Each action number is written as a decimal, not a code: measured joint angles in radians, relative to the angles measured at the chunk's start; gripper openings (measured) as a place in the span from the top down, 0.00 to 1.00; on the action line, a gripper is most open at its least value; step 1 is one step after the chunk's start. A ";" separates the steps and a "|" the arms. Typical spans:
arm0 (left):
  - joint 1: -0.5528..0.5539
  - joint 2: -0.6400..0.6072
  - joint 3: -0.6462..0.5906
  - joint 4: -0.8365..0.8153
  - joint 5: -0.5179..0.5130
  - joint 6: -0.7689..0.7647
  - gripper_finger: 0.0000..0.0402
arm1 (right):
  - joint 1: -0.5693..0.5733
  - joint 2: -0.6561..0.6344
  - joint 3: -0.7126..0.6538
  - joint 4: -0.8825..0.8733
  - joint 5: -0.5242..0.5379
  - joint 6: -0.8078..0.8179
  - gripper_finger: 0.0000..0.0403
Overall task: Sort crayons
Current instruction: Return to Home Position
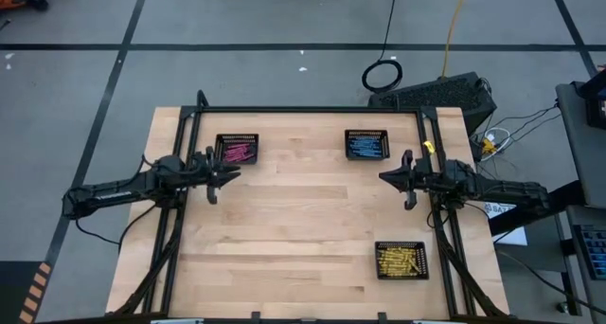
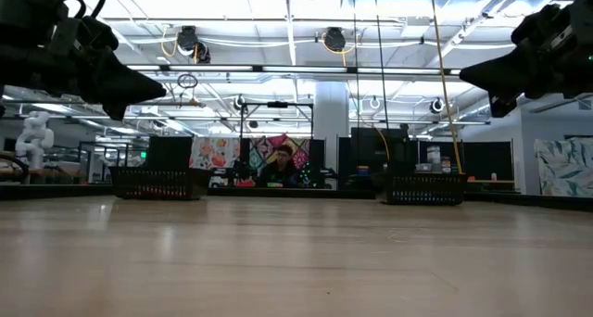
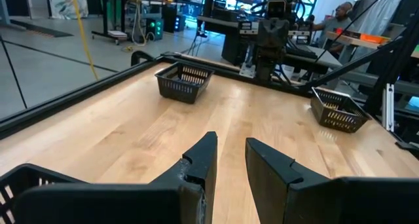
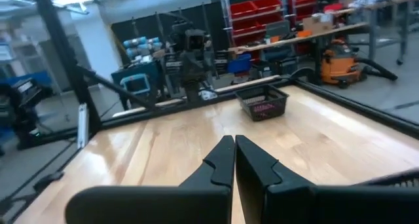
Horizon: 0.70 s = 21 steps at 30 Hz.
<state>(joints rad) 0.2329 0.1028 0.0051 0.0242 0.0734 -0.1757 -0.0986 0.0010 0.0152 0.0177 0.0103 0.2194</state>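
Nearest are my own dark jaws, both hanging above the pale wooden table (image 1: pixel 303 229) and holding nothing. On the left arm (image 1: pixel 123 187) the left jaws stand a narrow gap apart. On the right arm (image 1: pixel 502 191) the right jaws are closed tip to tip.

My left jaws hover by the table's left side, just beside a black mesh rectangular basket (image 1: pixel 237 136) at the far left, which holds the pink crayons (image 1: pixel 237 153). My right jaws hover by the right side, near a second black mesh basket (image 1: pixel 366 133) at the far right, filled with the blue crayons (image 1: pixel 366 148). The yellow crayons (image 1: pixel 401 261) lie in a third black mesh basket (image 1: pixel 401 244) at the front right corner, well apart from the other two.

A white sheet (image 1: pixel 500 210) off the table by my right arm bears dark letters, perhaps "BA", too small for me to read with any certainty.
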 joint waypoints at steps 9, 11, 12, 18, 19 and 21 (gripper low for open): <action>0.000 0.000 0.000 0.000 0.000 0.000 0.79 | 0.000 0.000 0.000 0.006 -0.062 -0.156 1.00; 0.000 0.000 0.000 0.000 0.000 0.000 0.79 | 0.000 0.000 0.000 0.007 -0.062 -0.158 1.00; 0.000 0.000 0.000 0.000 0.000 0.000 0.79 | -0.002 0.000 0.000 0.009 -0.062 -0.159 1.00; 0.000 0.000 0.000 0.000 0.000 0.000 0.79 | -0.023 0.000 0.000 0.013 -0.063 -0.160 1.00; 0.000 0.000 0.000 0.000 0.000 0.000 0.79 | -0.025 0.000 0.000 0.013 -0.063 -0.160 1.00; 0.000 0.000 0.000 0.000 0.000 0.000 0.79 | -0.025 0.000 0.000 0.013 -0.063 -0.160 1.00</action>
<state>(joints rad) 0.2333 0.1028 0.0048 0.0238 0.0734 -0.1761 -0.1238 0.0006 0.0151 0.0310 -0.0528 0.0593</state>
